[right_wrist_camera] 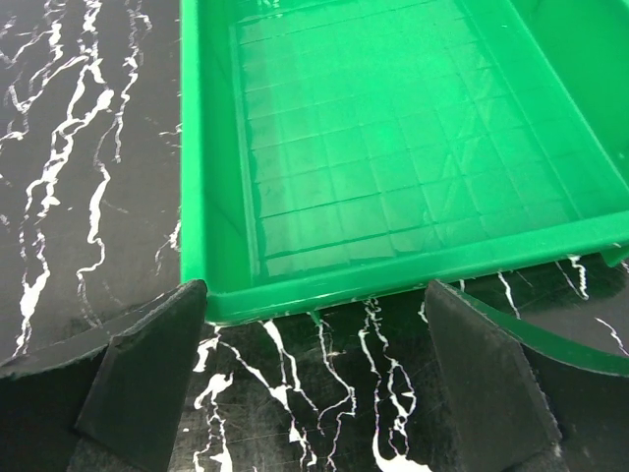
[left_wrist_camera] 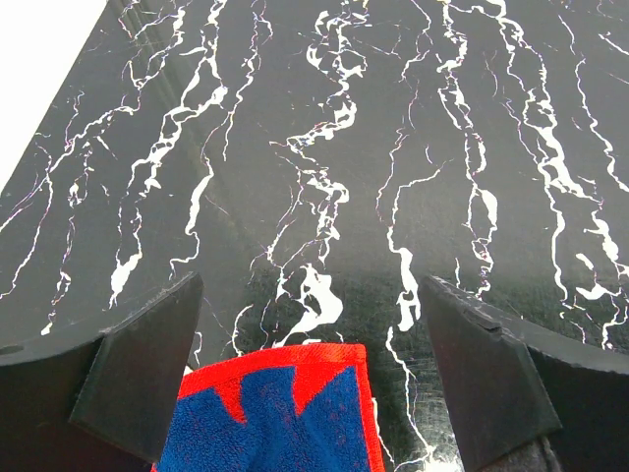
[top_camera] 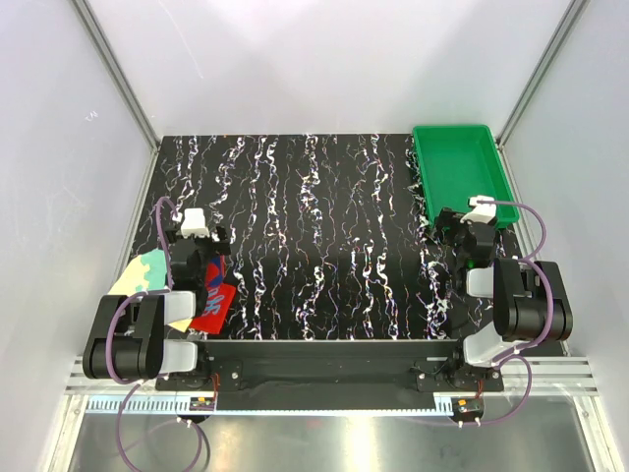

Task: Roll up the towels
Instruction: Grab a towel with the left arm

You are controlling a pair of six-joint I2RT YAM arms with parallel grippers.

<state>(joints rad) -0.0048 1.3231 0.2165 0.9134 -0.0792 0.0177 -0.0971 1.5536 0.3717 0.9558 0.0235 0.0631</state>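
Red towel (left_wrist_camera: 275, 408) with the blue blotches is lying flat at the near-left corner of the tabletop (top_camera: 314, 216), its corner poking in between the fingers of my left tool (left_wrist_camera: 310, 334), jaws spread wide, gripping nothing. Yellow towel (top_camera: 145, 272) sits just beside it, out at the left edge and partly hidden by the arm. Green tray (top_camera: 425, 187) is in the far-right corner; on the wrist cam I only get its gridded floor and walls. Right tool (right_wrist_camera: 314, 324) hangs low at the tray's near rim, jaws wide apart too, holding nothing. A wide stretch of marbled tabletop lies between the two arms.
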